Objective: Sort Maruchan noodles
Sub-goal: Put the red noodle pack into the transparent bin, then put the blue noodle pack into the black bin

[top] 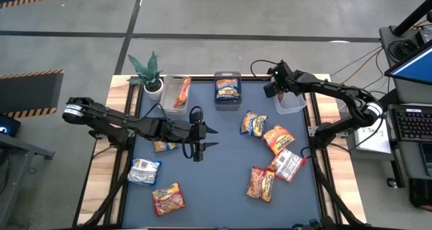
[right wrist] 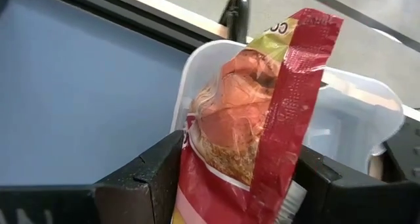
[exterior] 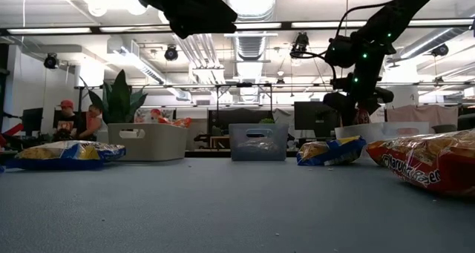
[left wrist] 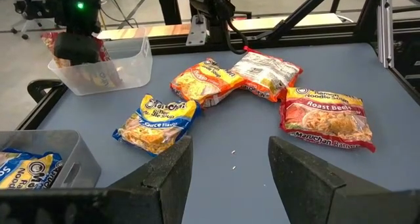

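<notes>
Right tool (right wrist: 236,178) over right bin (right wrist: 354,112), red packet (right wrist: 262,119) between its fingers — clamped or merely resting, cannot tell. Left tool (left wrist: 230,165) partly open, empty, mid-surface (top: 223,149). Other packets (top: 255,123) loose on surface. Risk: packet snagging on rim or a finger, tipping out — bin narrow, packet upright.

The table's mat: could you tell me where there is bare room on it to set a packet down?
Bare: the strip between the left gripper and the blue-yellow packet, and the near middle between the red packet and orange packet. Crowded: the right cluster around the silvery packet.
</notes>
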Available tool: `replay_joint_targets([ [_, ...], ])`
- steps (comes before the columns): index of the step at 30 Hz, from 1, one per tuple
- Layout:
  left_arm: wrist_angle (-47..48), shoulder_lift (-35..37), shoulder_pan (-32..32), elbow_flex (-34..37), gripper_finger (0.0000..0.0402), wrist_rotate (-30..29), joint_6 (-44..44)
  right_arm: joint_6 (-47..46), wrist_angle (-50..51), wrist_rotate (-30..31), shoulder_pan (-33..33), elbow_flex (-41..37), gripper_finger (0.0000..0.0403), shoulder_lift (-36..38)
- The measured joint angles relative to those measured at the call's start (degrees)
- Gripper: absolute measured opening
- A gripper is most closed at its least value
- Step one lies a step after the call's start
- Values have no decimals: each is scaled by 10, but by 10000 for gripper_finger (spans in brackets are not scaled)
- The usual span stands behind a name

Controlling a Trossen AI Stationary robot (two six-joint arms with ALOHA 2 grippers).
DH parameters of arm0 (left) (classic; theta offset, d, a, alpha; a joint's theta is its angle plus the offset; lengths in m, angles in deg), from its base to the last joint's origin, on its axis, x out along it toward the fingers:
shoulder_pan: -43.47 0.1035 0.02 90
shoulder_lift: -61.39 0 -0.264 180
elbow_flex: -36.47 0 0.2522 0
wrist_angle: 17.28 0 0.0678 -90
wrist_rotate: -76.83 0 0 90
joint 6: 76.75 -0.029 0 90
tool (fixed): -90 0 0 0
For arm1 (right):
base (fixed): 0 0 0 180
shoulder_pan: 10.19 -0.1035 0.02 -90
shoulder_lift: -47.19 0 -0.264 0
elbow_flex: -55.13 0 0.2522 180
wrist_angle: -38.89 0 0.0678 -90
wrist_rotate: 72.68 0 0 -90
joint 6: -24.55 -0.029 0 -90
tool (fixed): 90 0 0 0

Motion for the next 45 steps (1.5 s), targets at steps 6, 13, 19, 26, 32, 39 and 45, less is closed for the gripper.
replay_joint_targets([
  [6,0,0,0,0,182,0,0,-1,0,-16,0,0,187,3],
  [13,-2,0,0,0,182,0,2,-20,0,-16,0,0,197,3],
  [19,-3,0,0,0,182,0,2,-26,0,-16,0,0,239,3],
  [26,-3,0,0,0,182,0,2,-26,-2,-16,0,0,287,19],
  [32,-4,0,0,0,182,0,9,-28,-4,-16,0,7,320,68],
  [39,-4,0,0,0,182,0,18,-38,-4,-69,-3,25,328,133],
  [45,-7,0,0,0,182,0,22,-42,-4,-90,-22,29,327,187],
])
